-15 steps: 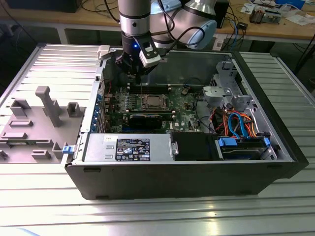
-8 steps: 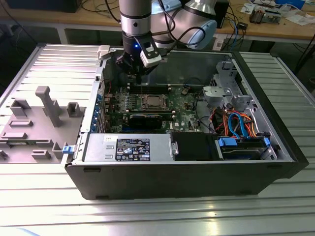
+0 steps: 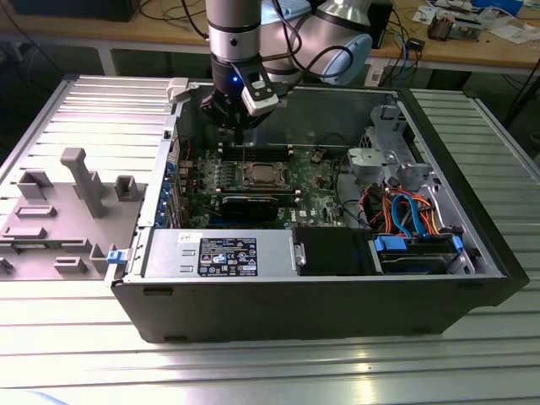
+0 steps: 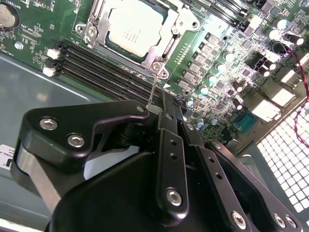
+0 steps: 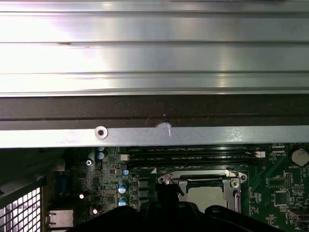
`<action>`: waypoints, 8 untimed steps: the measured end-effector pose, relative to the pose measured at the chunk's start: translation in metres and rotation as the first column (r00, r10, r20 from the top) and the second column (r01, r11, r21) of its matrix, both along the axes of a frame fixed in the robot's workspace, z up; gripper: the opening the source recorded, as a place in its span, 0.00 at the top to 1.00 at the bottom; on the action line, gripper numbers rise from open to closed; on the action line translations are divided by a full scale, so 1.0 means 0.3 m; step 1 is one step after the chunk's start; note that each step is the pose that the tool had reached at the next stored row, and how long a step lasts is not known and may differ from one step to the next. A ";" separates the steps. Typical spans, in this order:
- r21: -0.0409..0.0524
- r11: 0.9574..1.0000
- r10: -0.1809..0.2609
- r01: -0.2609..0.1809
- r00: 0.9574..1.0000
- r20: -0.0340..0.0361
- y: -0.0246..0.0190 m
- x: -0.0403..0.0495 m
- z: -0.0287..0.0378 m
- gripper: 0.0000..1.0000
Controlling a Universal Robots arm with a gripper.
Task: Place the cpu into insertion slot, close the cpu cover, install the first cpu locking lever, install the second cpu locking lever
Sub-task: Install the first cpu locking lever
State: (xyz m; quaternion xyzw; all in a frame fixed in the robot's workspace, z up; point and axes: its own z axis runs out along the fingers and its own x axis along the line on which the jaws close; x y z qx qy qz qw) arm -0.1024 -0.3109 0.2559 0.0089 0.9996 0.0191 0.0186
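The cpu (image 4: 131, 26) lies flat in the insertion slot (image 3: 261, 175) on the green board, its silvery top showing. The cpu cover (image 4: 169, 47) is down around it as a thin metal frame. A thin wire locking lever (image 4: 152, 86) rises from the socket's corner up to my gripper (image 4: 161, 104). The black fingers are pressed together on the lever's upper end. In the exterior view the gripper (image 3: 240, 133) hangs just above the socket's back left corner, inside the open case. The first wrist view shows the cpu (image 5: 205, 195) beyond the gripper's dark body.
Black memory slots (image 4: 106, 67) run beside the socket. A long black expansion card (image 3: 249, 202) lies in front of it, then the power supply (image 3: 219, 253). A drive cage with coloured cables (image 3: 405, 211) fills the case's right. Grey fixtures (image 3: 80, 181) stand on the table's left.
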 end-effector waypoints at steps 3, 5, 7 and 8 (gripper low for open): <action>0.000 1.000 0.000 0.000 1.000 0.000 0.000 0.004 0.000 0.89; 0.000 1.000 0.000 0.000 1.000 0.000 0.000 0.007 0.000 0.89; 0.000 1.000 0.000 0.000 1.000 0.000 0.000 0.010 0.000 0.89; 0.000 1.000 0.000 0.000 1.000 0.000 0.000 0.012 0.000 0.89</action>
